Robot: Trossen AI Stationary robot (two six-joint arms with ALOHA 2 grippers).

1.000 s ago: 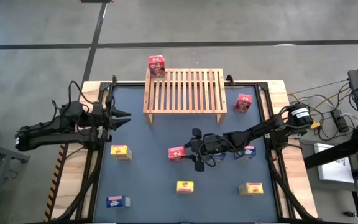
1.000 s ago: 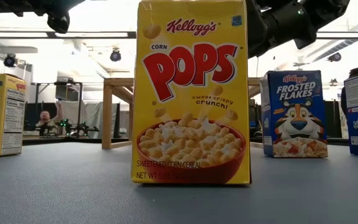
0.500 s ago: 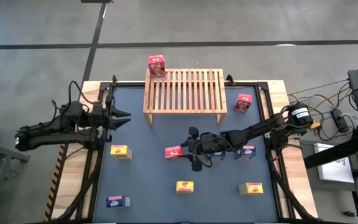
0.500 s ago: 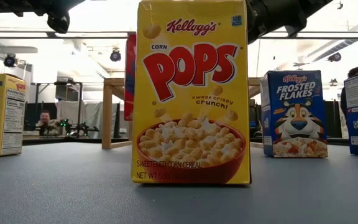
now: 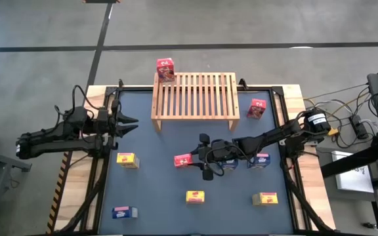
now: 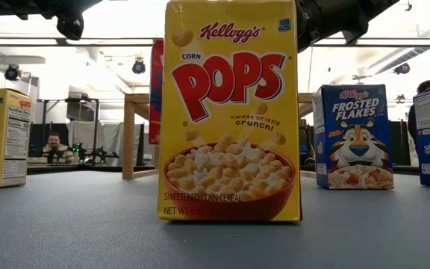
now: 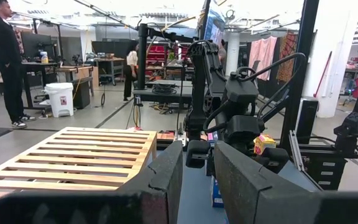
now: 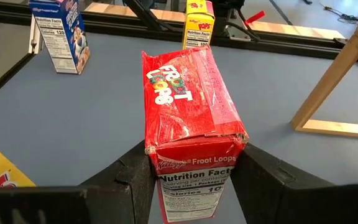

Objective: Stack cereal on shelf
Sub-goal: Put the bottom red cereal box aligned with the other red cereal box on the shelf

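My right gripper [image 5: 194,159] is at mid-table, shut on a red cereal box [image 5: 183,160], which also shows in the right wrist view [image 8: 185,93]. In the low view the red box [image 6: 156,90] peeks out behind a yellow box [image 6: 230,112], its bottom above the table. The wooden shelf [image 5: 194,98] stands on its short legs at the far side. A second red box [image 5: 165,69] stands at its far left corner, a third [image 5: 256,108] on the table to its right. My left gripper [image 5: 131,124] waits nearly shut at the table's left. My right gripper pinches the red box across its narrow side panel [image 8: 194,180], near the top, with one finger [image 8: 135,177] on each broad face. The fingers come nearly level from the table's right. The box hangs upright, its top flap [image 8: 185,93] up, lifted clear of the table.
Standing on the table are yellow boxes [image 5: 126,159], [image 5: 195,196], [image 5: 265,198] and blue boxes [image 5: 261,160], [image 5: 125,212]. Two blue ones stand just on the near side of my right arm. A person [image 7: 5,62] stands in the room behind.
My right gripper has carried the red box a little up and toward the table's left edge, keeping it upright. In the low view the box, hidden behind the yellow box a second ago, now shows past its left side. Over the last half second it has kept still.
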